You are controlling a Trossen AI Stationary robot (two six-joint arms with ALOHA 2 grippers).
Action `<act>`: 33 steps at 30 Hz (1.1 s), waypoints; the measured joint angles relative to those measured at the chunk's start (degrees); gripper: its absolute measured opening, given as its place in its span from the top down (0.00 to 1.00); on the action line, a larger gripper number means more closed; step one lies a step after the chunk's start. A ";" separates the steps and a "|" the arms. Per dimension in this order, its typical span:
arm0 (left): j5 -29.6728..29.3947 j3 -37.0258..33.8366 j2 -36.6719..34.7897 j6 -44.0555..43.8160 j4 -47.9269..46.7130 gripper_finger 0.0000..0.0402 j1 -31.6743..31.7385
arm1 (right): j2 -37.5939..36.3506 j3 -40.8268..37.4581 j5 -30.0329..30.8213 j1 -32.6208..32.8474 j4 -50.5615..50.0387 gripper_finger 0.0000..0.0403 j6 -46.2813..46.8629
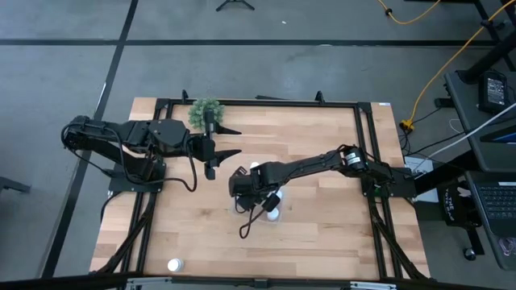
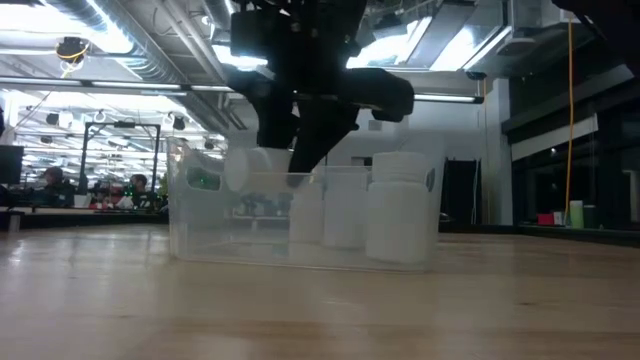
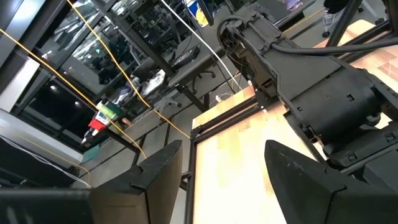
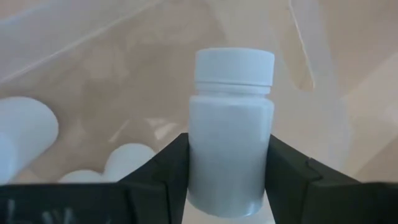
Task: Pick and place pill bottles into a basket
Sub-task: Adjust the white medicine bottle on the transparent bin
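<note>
1. The right arm is seen stretched from the table's right edge toward the middle in the high view, its wrist bent down so that the right gripper [image 1: 251,187] hangs over the basket [image 2: 200,245].
2. The right jaws are clamped on a pill bottle [image 4: 230,127]: in the right wrist view the white bottle is pinched at its lower body between the two dark fingers [image 4: 166,171], cap pointing away from the wrist.
3. The held bottle is shown as a plain white cylinder with a ribbed white cap, no label legible, and it is poised above the clear tray's floor.
4. Beyond the jaws, inside the basket, more white bottles [image 4: 25,134] are glimpsed: one standing off to the side and two rounded caps lower down, partly cut off.
5. In the low view the basket is read as a see-through, rounded-corner tray; three upright bottles [image 2: 402,210] and the held one, turned sideways, are counted through its wall, with the dark gripper lowered between them.
6. One further bottle [image 1: 173,264] is left standing alone near the table's front edge, well apart from both grippers.
7. The left arm is parked at the table's left side, the left gripper [image 1: 231,142] held level beside a green plant [image 1: 205,111], its jaws apart and nothing between them.
</note>
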 joint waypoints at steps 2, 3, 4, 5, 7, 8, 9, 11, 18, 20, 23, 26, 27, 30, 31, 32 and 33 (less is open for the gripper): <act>0.01 -0.01 0.00 0.02 0.00 0.45 0.00 | 0.00 0.02 0.00 -0.02 -1.26 0.61 1.21; 0.02 -0.02 0.00 0.02 0.00 0.45 0.00 | 0.00 0.01 0.02 -0.02 -1.74 0.61 1.44; 0.01 -0.02 0.00 0.07 0.00 0.45 0.00 | 0.00 0.02 0.02 -0.02 -2.11 0.61 1.56; 0.02 -0.02 0.00 0.31 0.00 0.45 0.00 | 0.00 0.02 0.02 -0.02 -2.47 0.61 1.72; 0.02 0.00 0.00 0.42 0.00 0.45 0.00 | -0.18 0.02 0.02 -0.02 -3.18 0.61 2.65; 0.02 -0.02 0.00 0.43 -0.02 0.45 0.00 | -0.39 0.01 0.02 -0.03 -3.56 0.61 3.00; 0.02 -0.01 0.00 0.44 -0.01 0.45 0.00 | -0.71 0.01 0.02 -0.09 -3.57 0.61 3.47; 0.02 -0.02 0.00 0.45 -0.02 0.45 0.00 | -1.83 0.00 0.00 -0.32 -3.53 0.61 4.38; 0.04 0.00 0.00 0.48 0.00 0.45 0.00 | -7.36 0.02 0.04 -2.69 -4.66 0.61 10.30; 0.02 -0.02 -0.04 1.00 0.02 0.45 0.00 | -9.23 0.02 0.01 -3.72 -6.44 0.61 12.97; -0.75 -0.02 -0.77 2.78 0.12 0.45 -0.19 | -11.73 0.04 0.05 -5.56 -9.93 0.61 15.95; -5.11 -0.02 -1.80 4.98 0.17 0.45 -0.60 | -14.71 0.04 0.09 -7.66 -13.15 0.61 17.82; -6.68 0.00 -2.24 5.64 0.18 0.45 -0.77 | -16.05 0.03 0.11 -8.43 -14.12 0.61 18.36; -10.00 0.00 -3.84 5.74 0.27 0.45 -1.38 | -20.00 0.02 1.53 -10.55 -15.71 0.61 20.47; -10.69 0.00 -4.36 5.45 0.17 0.45 -1.59 | -21.46 -0.04 2.18 -11.25 -15.84 0.61 20.90; -11.28 0.03 -4.63 4.97 0.22 0.45 -1.82 | -23.07 -0.29 2.98 -11.88 -15.51 0.61 21.37; -11.86 0.05 -4.90 4.59 0.19 0.45 -2.02 | -25.03 -0.59 3.49 -12.51 -15.14 0.61 22.15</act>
